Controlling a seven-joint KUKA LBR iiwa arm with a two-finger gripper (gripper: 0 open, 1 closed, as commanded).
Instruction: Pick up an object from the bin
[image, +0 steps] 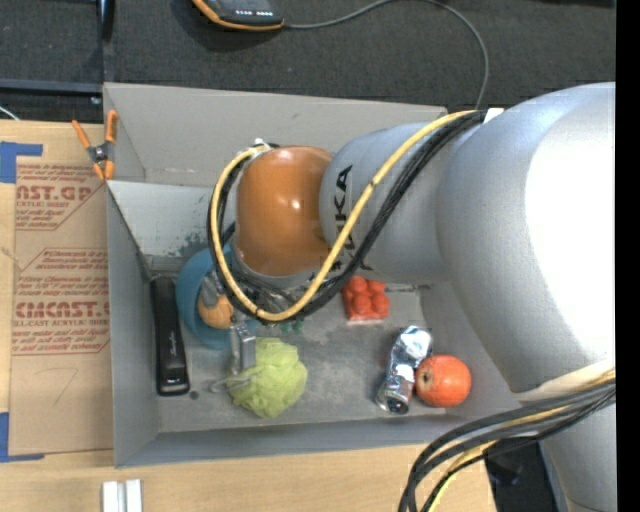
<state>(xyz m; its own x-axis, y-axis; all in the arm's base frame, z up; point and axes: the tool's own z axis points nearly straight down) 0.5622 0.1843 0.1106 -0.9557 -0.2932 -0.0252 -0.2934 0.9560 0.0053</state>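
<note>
Smooth grey arm (520, 220), fuzzy green puff (268, 376)

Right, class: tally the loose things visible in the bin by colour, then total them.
Black: 1, stapler
Blue: 1, round dish
Yellow-green: 1, fuzzy lump
Red-orange: 2, knobbly block and round fruit
Silver: 1, crumpled wrapper
Orange: 1, round thing at the blue dish
Total: 7 in plain sight

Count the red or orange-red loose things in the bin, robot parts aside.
2. A red studded block lies mid-bin beside the arm; a round orange-red fruit sits lower right, beside a crumpled silver wrapper. The arm may hide others.
</note>
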